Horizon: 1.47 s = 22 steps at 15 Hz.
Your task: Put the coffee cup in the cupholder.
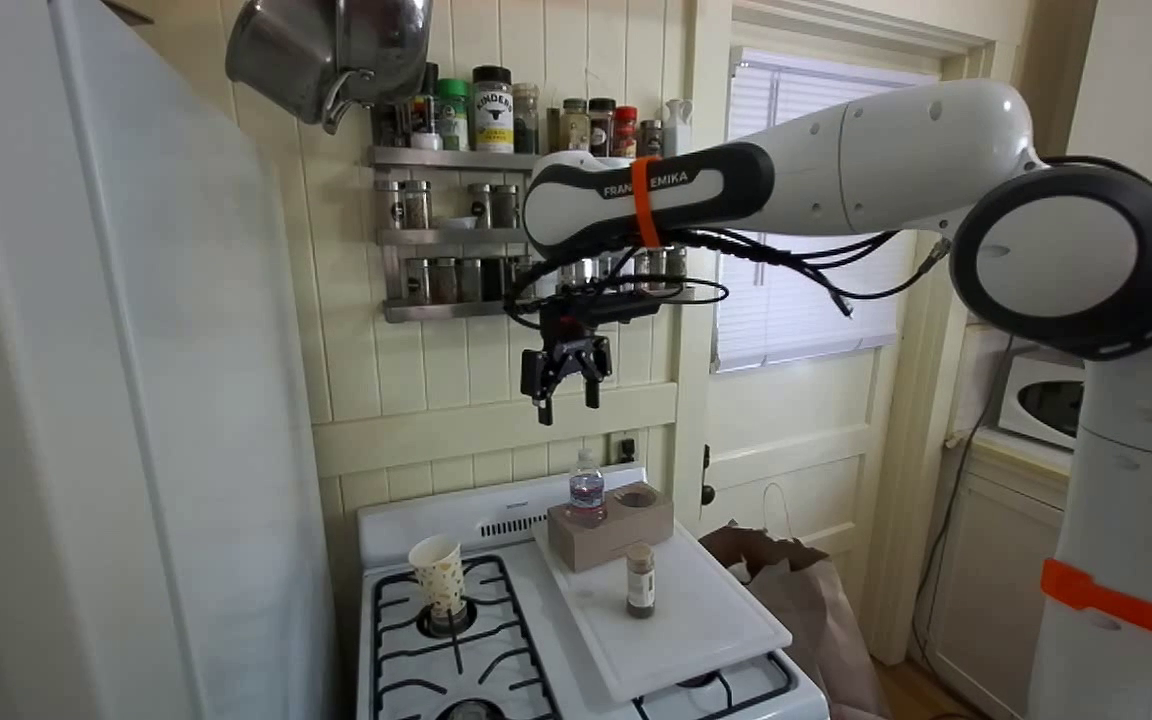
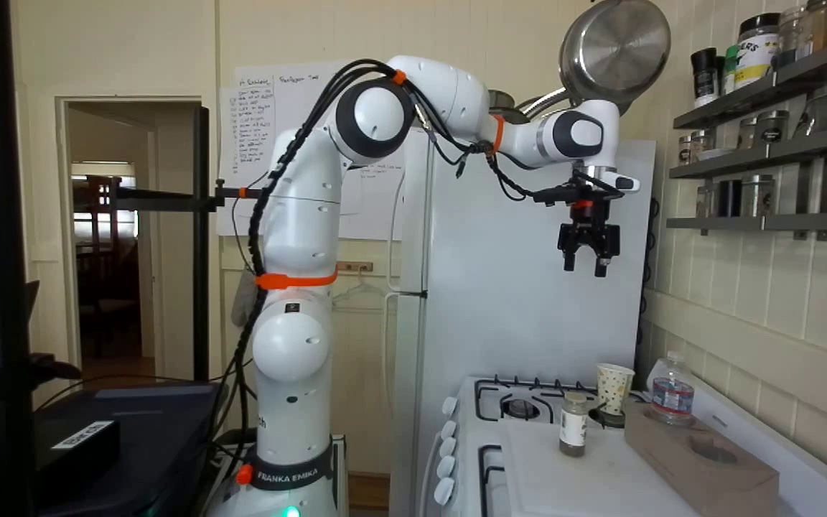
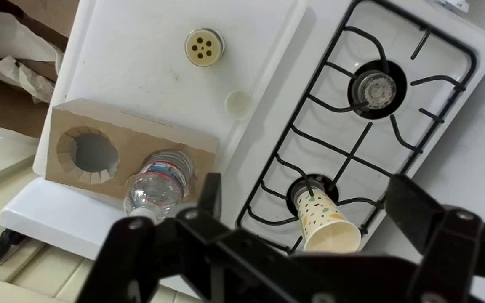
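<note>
In an exterior view, far left, the refrigerator (image 1: 236, 450); to its right, the stove worktop (image 1: 546, 610). On its left rear burner (image 1: 430, 627), the coffee cup (image 1: 439, 575). Across its right side, a tray (image 1: 696, 605); on that, toward the back, the cupholder (image 1: 611, 530), with a water bottle (image 1: 587, 490) in its left end. Before the cupholder, apart from it, a spice shaker (image 1: 641, 582). Right of the stove worktop, a paper bag (image 1: 816, 620). Behind and above, on the wall (image 1: 476, 370), a spice rack (image 1: 456, 237).
</note>
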Tool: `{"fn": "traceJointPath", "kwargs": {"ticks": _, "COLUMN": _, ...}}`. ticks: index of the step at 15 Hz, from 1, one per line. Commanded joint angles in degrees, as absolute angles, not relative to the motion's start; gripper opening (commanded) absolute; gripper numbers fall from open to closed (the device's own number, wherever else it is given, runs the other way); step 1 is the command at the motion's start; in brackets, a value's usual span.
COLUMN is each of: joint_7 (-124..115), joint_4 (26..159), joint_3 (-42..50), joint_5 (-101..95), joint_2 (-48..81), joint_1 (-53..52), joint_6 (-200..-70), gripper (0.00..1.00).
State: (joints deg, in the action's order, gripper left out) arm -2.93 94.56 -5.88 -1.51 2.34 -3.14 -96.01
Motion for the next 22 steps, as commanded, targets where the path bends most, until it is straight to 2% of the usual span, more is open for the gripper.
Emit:
{"fn": "traceJointPath", "kwargs": {"ticks": 1, "joint_7": -4.9, "joint_4": 93.1, "joint_3": -5.2, "joint_5": -0.2, "joint_2": 3.4, "joint_1": -3.6, "joint_6": -94.0, "gripper": 1.00}}
{"fn": "traceJointPath", "kwargs": {"ticks": 6, "joint_7": -12.4, "joint_4": 78.4, "joint_3": -5.3, "joint_5": 12.5, "joint_2": 19.5, "joint_1": -4.0, "joint_6": -92.7, "gripper": 1.00}}
{"fn": "traceJointPath", "kwargs": {"ticks": 14, "joint_7": -36.0, "joint_4": 57.2, "joint_3": -3.0, "joint_5": 13.8, "joint_2": 41.4, "joint_1": -7.0, "joint_6": -89.9, "gripper": 1.00}}
{"fn": "traceJointPath", "kwargs": {"ticks": 15, "joint_7": -36.8, "joint_4": 55.9, "joint_3": -3.1, "joint_5": 13.9, "joint_2": 42.5, "joint_1": -7.0, "joint_6": -89.1, "gripper": 1.00}}
{"fn": "traceJointPath", "kwargs": {"ticks": 16, "joint_7": -32.8, "joint_4": 63.0, "joint_3": -3.2, "joint_5": 12.7, "joint_2": 37.8, "joint_1": -6.8, "joint_6": -92.8, "gripper": 1.00}}
{"fn": "traceJointPath", "kwargs": {"ticks": 22, "joint_7": -40.9, "joint_4": 55.9, "joint_3": -1.9, "joint_5": 12.0, "joint_2": 45.0, "joint_1": -8.4, "joint_6": -94.0, "gripper": 1.00}}
